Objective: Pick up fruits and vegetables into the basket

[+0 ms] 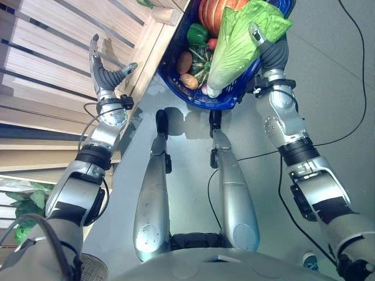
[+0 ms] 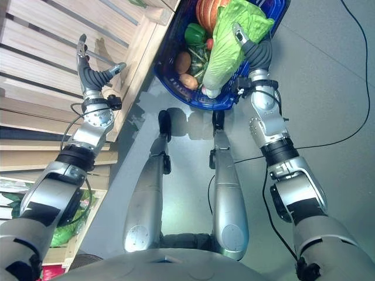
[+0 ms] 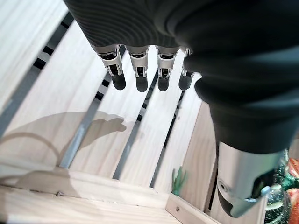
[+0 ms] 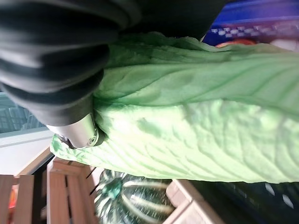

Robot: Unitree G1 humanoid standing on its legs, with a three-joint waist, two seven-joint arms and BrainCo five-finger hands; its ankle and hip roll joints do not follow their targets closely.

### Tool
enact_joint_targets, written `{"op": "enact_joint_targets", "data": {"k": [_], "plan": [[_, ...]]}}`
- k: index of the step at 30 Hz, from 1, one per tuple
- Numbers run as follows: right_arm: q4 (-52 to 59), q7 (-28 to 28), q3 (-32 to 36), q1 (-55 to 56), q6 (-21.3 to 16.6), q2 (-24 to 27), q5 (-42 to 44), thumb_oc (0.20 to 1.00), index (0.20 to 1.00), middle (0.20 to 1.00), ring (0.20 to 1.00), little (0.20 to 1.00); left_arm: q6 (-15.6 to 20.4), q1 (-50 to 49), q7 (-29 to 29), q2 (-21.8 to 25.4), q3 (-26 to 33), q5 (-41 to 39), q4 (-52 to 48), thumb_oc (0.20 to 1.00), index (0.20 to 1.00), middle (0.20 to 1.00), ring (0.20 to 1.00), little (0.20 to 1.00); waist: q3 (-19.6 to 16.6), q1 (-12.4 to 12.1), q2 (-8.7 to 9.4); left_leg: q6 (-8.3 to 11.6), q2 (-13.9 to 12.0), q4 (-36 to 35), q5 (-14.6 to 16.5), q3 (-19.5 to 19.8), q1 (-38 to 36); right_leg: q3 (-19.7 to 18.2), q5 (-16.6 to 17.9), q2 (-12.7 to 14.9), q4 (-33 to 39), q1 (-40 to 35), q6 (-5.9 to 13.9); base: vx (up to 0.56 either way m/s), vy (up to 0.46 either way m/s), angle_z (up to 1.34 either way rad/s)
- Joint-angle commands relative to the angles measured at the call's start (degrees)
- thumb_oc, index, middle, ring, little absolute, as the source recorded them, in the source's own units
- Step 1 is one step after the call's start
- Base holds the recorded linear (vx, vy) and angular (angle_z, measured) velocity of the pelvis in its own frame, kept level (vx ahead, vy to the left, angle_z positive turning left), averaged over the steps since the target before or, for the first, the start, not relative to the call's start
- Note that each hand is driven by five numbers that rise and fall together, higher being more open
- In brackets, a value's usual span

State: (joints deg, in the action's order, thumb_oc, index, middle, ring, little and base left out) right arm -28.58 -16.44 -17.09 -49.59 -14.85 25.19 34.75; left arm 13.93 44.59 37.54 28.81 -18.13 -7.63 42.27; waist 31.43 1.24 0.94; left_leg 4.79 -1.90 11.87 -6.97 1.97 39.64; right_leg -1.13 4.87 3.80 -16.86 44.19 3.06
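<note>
Left hand: my left hand [image 1: 104, 73] hangs over the pale slatted wooden rack [image 1: 53, 58], beside the basket, fingers straight and spread, holding nothing.
Right hand: my right hand [image 1: 265, 41] is curled round the light green leafy cabbage [image 1: 234, 47].
Cabbage: it lies across the blue plastic basket [image 1: 222, 102].
Basket: inside it sit an orange pumpkin [image 1: 214, 13], a green pepper [image 1: 197, 33] and a dark green striped squash [image 1: 201, 61].

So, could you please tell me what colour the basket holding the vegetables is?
The basket is deep blue, clearest in the left eye view.
</note>
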Motion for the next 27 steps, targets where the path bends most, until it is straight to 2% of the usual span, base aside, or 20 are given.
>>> {"op": "enact_joint_targets", "data": {"k": [1, 11, 20, 27], "plan": [[1.5, -1.5, -0.9, -2.6, -2.1, 3.1, -0.6, 0.200, 0.200, 0.200, 0.200, 0.200, 1.5, 1.2, -0.7, 0.3, 0.5, -2.3, 2.1, 1.000, 1.000, 1.000, 1.000, 1.000, -1.6, 0.1, -2.69, -1.34, 4.0, 4.3, 4.4, -0.9, 1.1, 5.0, -5.0, -1.8, -3.1, -2.2, 0.76, 0.00, 0.000, 0.00], [-14.9, -4.1, -5.4, -12.2, 3.2, 3.6, -1.0, 0.200, 0.200, 0.200, 0.200, 0.200, 3.5, 3.9, -3.8, 0.3, -2.1, -3.9, 7.1, 1.000, 1.000, 1.000, 1.000, 1.000, -1.6, -1.8, -3.67, -1.43, 4.5, 5.6, 4.7, -0.2, 2.1, 6.1, -5.6, -1.3, -4.6, -1.2, 0.27, 0.01, -0.014, 0.03], [-32.8, -3.2, -5.2, -18.7, 7.1, 2.9, 0.0, 0.200, 0.200, 0.200, 0.200, 0.200, 5.5, 6.4, -4.2, -0.8, -4.5, -4.4, 9.0, 1.000, 1.000, 1.000, 1.000, 1.000, -1.6, -3.5, -4.86, -1.79, 4.9, 6.5, 4.9, 0.6, 3.6, 6.8, -6.1, -1.2, -5.9, 0.4, -0.05, 0.01, -0.014, 0.05], [-40.3, -4.8, -4.5, -21.5, 9.4, 3.6, 2.1, 0.200, 0.200, 0.200, 0.200, 0.200, 5.9, 6.8, -3.5, -1.4, -6.0, -4.6, 8.5, 1.000, 1.000, 1.000, 1.000, 1.000, -1.6, -4.5, -5.67, -1.98, 5.3, 7.1, 4.8, 1.3, 4.9, 7.0, -6.1, -1.2, -6.7, 1.7, -0.03, 0.01, -0.013, 0.05]]}}
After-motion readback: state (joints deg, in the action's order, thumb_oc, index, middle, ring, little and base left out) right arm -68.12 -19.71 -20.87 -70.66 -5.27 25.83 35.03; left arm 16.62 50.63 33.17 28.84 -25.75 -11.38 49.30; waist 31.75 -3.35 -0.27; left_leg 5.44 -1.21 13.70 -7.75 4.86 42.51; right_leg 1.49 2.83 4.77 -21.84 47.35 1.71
